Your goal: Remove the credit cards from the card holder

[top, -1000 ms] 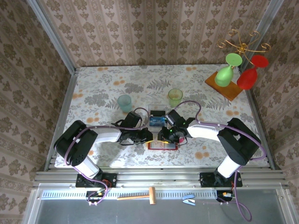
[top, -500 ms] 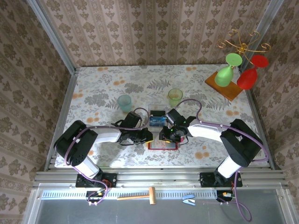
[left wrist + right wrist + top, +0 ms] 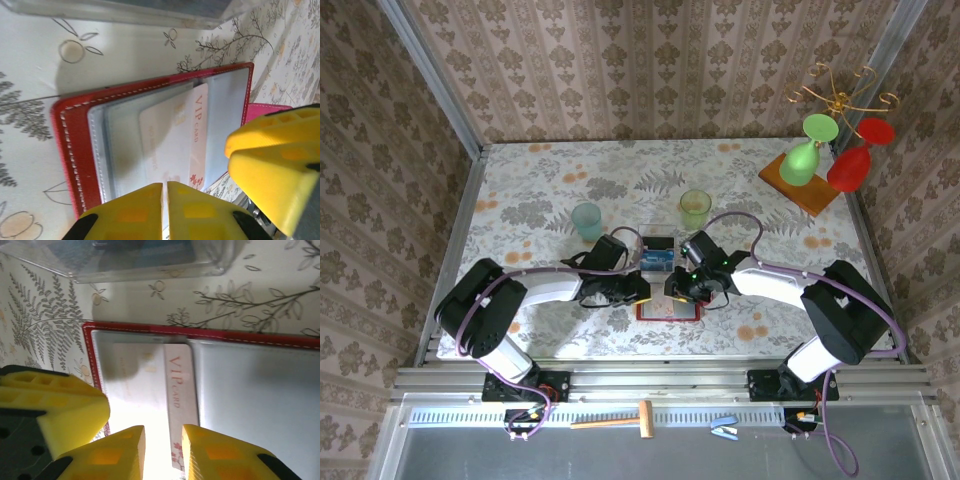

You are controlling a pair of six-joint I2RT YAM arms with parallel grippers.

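Observation:
The red card holder (image 3: pixel 686 313) lies open on the table, its grey pockets facing up (image 3: pixel 70 145) (image 3: pixel 200 332). A white-pink credit card (image 3: pixel 170 135) (image 3: pixel 150 385) marked VIP sticks partway out of one pocket. My left gripper (image 3: pixel 642 290) (image 3: pixel 165 200) is shut, with its tips at the holder's near edge over that card. Whether they pinch anything I cannot tell. My right gripper (image 3: pixel 672 292) (image 3: pixel 163 450) is narrowly open just above the card, and the pink stripe shows between its fingers. A blue card (image 3: pixel 656 262) lies in the clear box.
The clear plastic box (image 3: pixel 657 247) (image 3: pixel 150 260) stands just behind the holder. Farther back are a pale blue cup (image 3: pixel 587 220) and a green cup (image 3: pixel 696 208). A wooden stand (image 3: pixel 800 185) with a green and a red glass is at the back right.
The right arm's wrist has shifted slightly to the right while its gripper stays over the holder. The left gripper's jaws have closed a touch.

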